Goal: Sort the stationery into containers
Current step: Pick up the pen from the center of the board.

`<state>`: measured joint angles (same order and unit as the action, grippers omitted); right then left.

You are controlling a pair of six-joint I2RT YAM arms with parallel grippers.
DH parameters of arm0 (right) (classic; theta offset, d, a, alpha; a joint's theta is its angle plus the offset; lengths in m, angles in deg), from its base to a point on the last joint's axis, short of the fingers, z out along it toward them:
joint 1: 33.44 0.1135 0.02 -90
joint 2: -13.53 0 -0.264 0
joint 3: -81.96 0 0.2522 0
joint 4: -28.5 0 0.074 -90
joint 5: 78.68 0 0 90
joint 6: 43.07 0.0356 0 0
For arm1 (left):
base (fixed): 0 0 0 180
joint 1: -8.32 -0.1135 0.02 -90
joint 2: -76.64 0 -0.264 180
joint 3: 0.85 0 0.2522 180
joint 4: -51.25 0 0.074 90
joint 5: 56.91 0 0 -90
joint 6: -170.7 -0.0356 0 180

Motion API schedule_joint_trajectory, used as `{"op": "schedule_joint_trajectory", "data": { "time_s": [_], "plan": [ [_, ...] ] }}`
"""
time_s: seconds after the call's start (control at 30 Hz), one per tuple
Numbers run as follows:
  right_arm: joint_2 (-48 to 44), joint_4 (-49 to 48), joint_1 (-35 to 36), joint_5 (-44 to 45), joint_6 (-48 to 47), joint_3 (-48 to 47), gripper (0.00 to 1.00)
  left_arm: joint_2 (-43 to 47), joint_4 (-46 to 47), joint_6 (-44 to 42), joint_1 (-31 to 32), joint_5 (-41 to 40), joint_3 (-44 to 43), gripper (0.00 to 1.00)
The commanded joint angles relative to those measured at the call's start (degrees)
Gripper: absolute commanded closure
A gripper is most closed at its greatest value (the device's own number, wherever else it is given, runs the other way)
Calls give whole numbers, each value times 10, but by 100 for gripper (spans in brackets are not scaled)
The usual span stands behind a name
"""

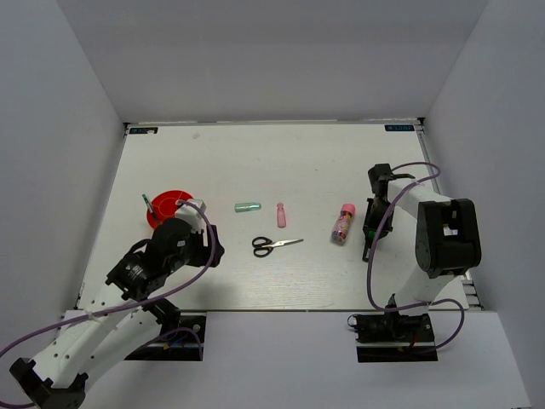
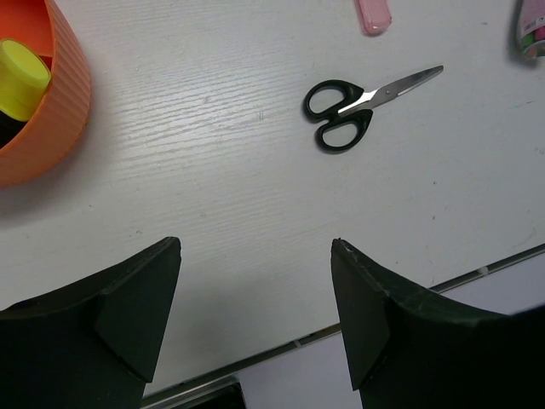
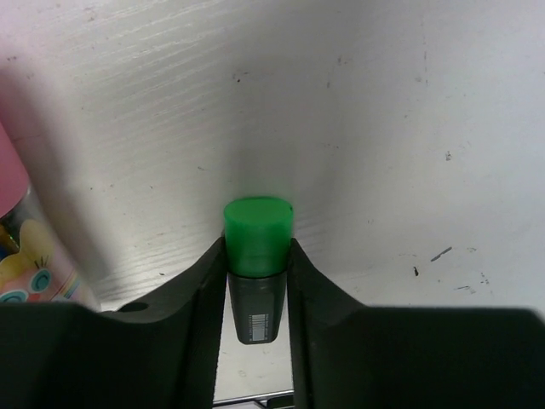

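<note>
Green-capped marker (image 3: pixel 258 226): clamped between the right gripper's fingers at the centre bottom of the right wrist view, green cap outward, dark barrel back between the fingers, white table under it
Right gripper (image 3: pixel 257 247): closed on the marker, one finger against each side of it; in the top view it is at centre right of the table
Pink-capped tube (image 1: pixel 342 223): lying on the table just left of the right gripper in the top view; it shows at the left edge of the right wrist view, apart from the fingers
Scissors (image 1: pixel 274 245): flat on the table at the centre of the top view, blades shut and pointing right, black handles to the left
Pink bottle (image 1: pixel 281 214): lying just above the scissors in the top view
Mint stick (image 1: pixel 247 207): lying left of the pink bottle, apart from it
Orange-red cup (image 1: pixel 170 204): centre left in the top view, upper left of the left wrist view; a yellow-capped marker (image 2: pixel 21 68) is inside it
Left gripper (image 2: pixel 255 256): fingers spread wide with nothing between them, above bare table right of the cup and below the scissors in the left wrist view
Table (image 1: pixel 255 162): white, enclosed by pale walls
</note>
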<state>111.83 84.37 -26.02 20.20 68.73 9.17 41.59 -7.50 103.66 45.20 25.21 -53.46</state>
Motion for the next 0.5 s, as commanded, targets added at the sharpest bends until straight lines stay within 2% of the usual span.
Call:
{"op": "schedule_joint_trajectory", "data": {
  "time_s": [0.0,0.07,0.1,0.13,0.27,0.3,0.47],
  "plan": [
    [6,1,-1,-4,16,17,81,13,-3,-7,2,1,-7,18],
    [3,0,-2,-32,11,16,88,18,-3,-8,2,1,-5,18],
    [0,-1,-1,-49,6,11,99,21,-4,-9,3,1,-6,18],
    [-4,-4,-3,-59,-2,10,100,23,-6,-8,2,1,-5,18],
    [-48,-25,1,-134,-35,3,100,34,-10,-14,2,1,-13,18],
    [-60,-30,2,-181,-43,-3,100,37,-11,-14,2,1,-20,18],
    [-118,-42,21,-257,-99,-58,100,38,-19,-25,3,-9,-65,18]
  ]
}}
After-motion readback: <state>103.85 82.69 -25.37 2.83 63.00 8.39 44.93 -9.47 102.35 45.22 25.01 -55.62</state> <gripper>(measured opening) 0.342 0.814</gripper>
